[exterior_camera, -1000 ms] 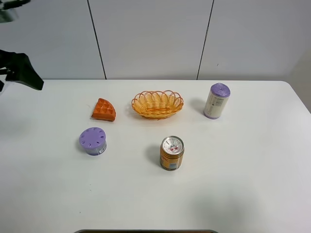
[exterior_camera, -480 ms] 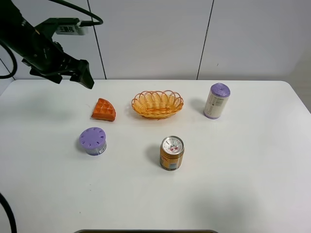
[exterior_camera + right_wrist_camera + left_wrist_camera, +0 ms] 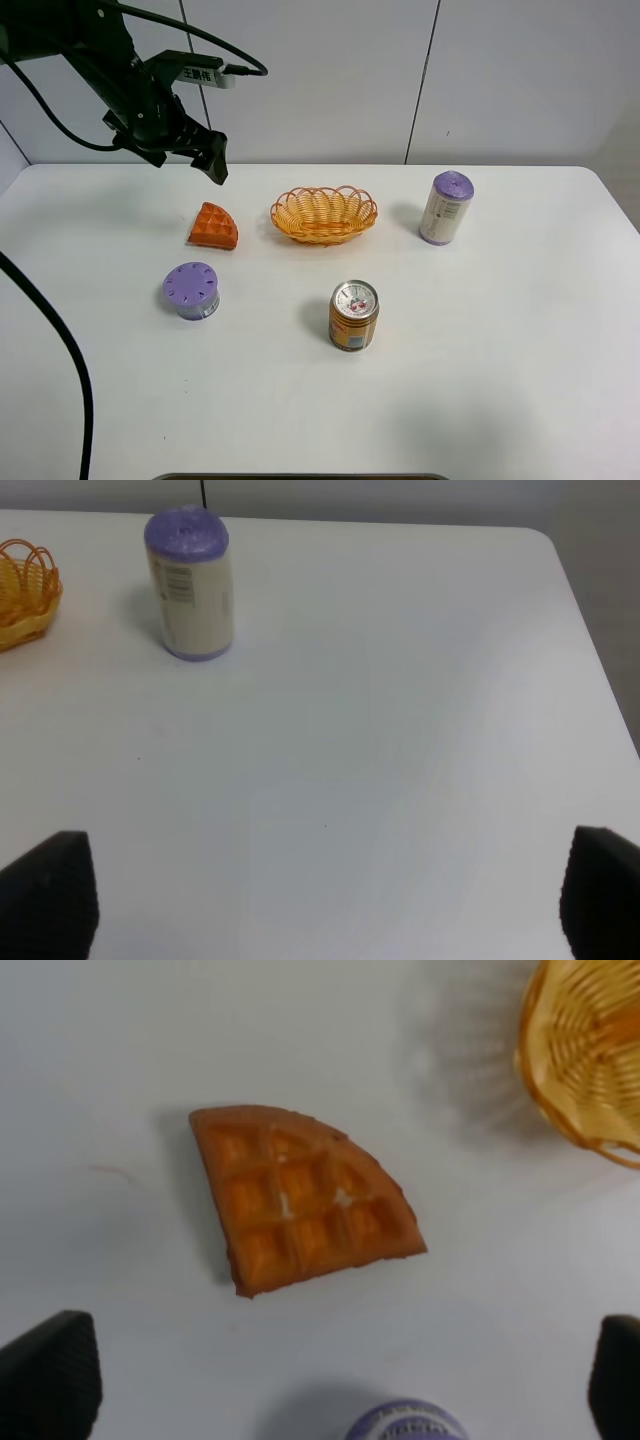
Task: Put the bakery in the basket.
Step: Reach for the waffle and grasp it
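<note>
While the left gripper point(image 3: 212, 160) hangs above the far-left part of the table point(image 3: 480, 380), its fingers point(image 3: 48, 1375) are spread wide with nothing between them. The waffle wedge point(image 3: 213, 226) lies flat on the table below the claw, clear of it and just left of the wicker basket point(image 3: 286, 215). The right gripper point(image 3: 320, 910) is spread too, and empty.

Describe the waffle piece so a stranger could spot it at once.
On the white table, find the orange wicker basket toward the back. Just left of it in the high view lies the waffle wedge: flat, orange-brown, quarter-circle, grid-topped, unlike the round purple-lidded tub in front.
</note>
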`<control>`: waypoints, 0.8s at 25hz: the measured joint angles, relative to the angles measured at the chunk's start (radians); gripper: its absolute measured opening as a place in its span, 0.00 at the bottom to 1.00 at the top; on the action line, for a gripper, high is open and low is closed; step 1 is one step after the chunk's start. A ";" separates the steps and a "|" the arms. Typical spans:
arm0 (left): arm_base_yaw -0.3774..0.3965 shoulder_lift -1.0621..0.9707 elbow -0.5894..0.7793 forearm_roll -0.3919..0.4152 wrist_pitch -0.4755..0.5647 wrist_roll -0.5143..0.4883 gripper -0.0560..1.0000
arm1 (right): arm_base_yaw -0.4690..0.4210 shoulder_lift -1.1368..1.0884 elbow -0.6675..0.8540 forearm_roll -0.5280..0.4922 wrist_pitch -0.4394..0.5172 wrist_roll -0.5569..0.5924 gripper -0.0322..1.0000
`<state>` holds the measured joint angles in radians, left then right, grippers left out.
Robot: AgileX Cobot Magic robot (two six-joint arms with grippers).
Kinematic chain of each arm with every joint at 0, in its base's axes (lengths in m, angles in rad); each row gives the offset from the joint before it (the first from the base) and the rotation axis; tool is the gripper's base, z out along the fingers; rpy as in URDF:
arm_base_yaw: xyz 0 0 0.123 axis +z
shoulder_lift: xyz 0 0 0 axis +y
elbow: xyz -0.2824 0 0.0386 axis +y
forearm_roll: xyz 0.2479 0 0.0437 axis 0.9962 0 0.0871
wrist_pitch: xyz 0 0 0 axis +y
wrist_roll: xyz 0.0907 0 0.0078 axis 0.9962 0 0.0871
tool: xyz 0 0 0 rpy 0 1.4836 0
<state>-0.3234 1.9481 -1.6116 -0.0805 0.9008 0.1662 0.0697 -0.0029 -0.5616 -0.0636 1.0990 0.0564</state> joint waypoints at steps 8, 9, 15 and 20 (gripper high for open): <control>0.000 0.144 -0.122 0.004 0.030 -0.051 0.99 | 0.000 0.000 0.000 0.000 0.000 0.000 0.92; 0.000 0.162 -0.137 0.009 0.037 -0.063 0.99 | 0.000 0.000 0.000 0.000 0.000 0.000 0.92; 0.000 0.252 -0.209 0.032 0.080 -0.137 0.99 | 0.000 0.000 0.000 0.000 0.000 0.000 0.92; 0.000 0.303 -0.216 0.036 0.101 -0.177 0.99 | 0.000 0.000 0.000 0.000 0.000 0.000 0.92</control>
<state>-0.3236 2.2511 -1.8280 -0.0446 1.0016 -0.0113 0.0697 -0.0029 -0.5616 -0.0636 1.0990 0.0564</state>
